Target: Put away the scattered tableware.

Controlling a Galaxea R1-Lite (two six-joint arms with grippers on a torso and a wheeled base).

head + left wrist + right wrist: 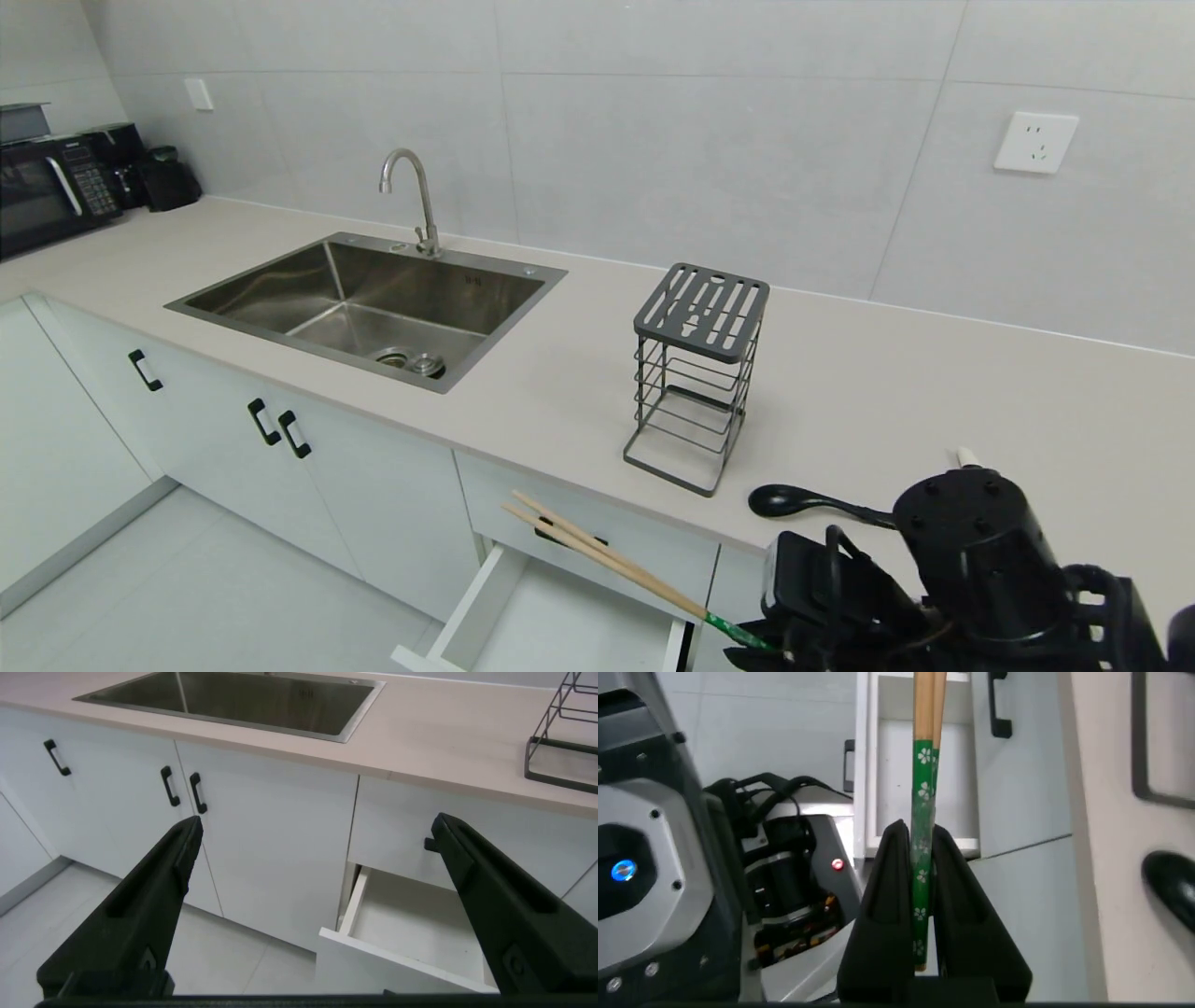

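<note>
Head view: chopsticks (635,574) in end effector (758,651)

On the counter (934,392) the rack (702,308) stands right of the sink (411,280); spoon (777,501) right of rack; drawer (560,616) below.

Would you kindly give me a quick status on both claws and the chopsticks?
Right claw shut on chopsticks, pointing toward open drawer. Left claw open, empty. Black spoon on counter beside rack.
</note>
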